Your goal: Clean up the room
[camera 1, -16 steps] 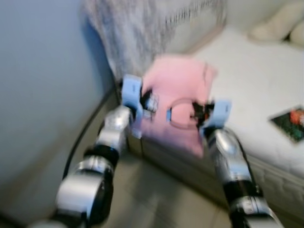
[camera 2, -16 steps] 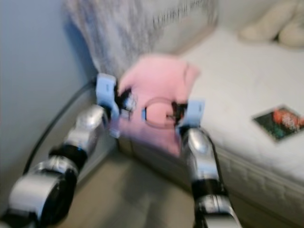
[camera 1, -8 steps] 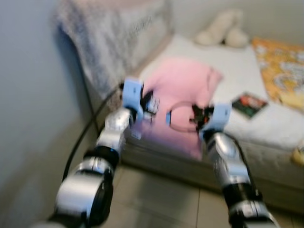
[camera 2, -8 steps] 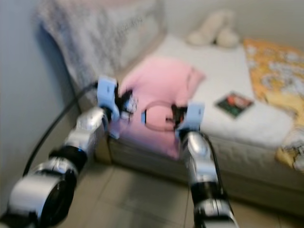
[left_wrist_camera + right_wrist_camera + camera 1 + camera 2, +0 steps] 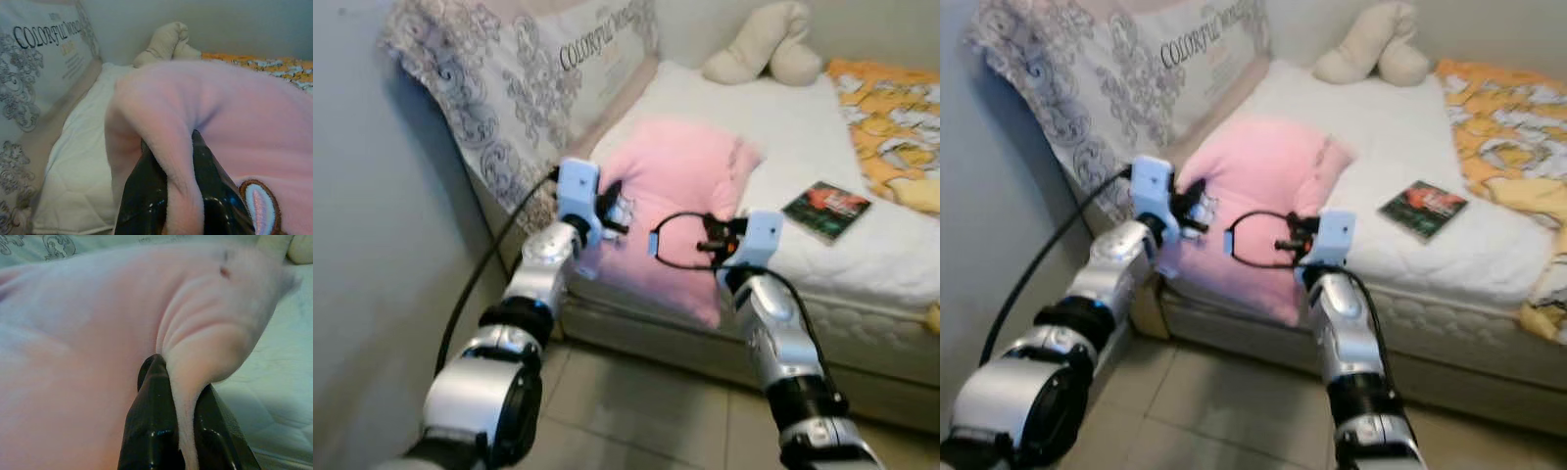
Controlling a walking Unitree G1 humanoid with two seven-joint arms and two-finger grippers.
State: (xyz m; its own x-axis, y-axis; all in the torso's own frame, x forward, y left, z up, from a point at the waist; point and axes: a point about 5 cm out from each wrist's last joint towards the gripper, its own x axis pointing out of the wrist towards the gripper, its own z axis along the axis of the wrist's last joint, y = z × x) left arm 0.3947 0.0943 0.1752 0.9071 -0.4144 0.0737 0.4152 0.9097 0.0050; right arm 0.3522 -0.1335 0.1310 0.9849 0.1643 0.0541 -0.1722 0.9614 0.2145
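While a patterned pillow (image 5: 524,73) printed "COLORFUL WORLD" leans at the head of the bed (image 5: 773,117), both grippers pinch folds of the pink pillow (image 5: 680,191) held over the mattress's near edge — left gripper (image 5: 178,196) and right gripper (image 5: 181,423) each clamped on fleece. A book (image 5: 825,208), a plush toy (image 5: 764,44) and an orange quilt (image 5: 891,117) lie beyond.

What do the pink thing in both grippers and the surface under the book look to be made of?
Pink pillow: looks like soft fleece, matte and fuzzy, bunching into thick rounded folds where the left gripper and right gripper pinch it. Bed surface: white quilted fabric, probably a padded mattress cover, with stitched diamond lines. Book: seemingly a glossy printed cover.
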